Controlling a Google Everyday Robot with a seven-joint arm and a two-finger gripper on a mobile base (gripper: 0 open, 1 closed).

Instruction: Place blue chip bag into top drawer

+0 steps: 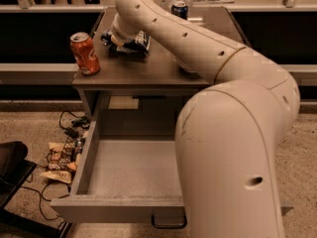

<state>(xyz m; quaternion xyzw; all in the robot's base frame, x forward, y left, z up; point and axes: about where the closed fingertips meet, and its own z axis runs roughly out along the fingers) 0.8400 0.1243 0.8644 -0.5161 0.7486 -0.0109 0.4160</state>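
The blue chip bag [134, 42], dark navy with white lettering, is at the back left of the cabinet top [148, 71]. My gripper [119, 38] is right at the bag, at the end of the white arm that reaches in from the right. It is shut on the bag and holds it just off the surface. The wrist hides part of the bag. The top drawer [133, 170] stands pulled out below the cabinet top. Its grey inside is bare, and its dark handle [168, 223] is at the middle of the front panel.
An orange soda can [84, 53] stands upright at the cabinet top's left front corner. A blue soda can [180, 9] stands at the back. Wrappers and cables [62, 157] lie on the floor left of the drawer. My arm's large white body [233, 157] covers the drawer's right side.
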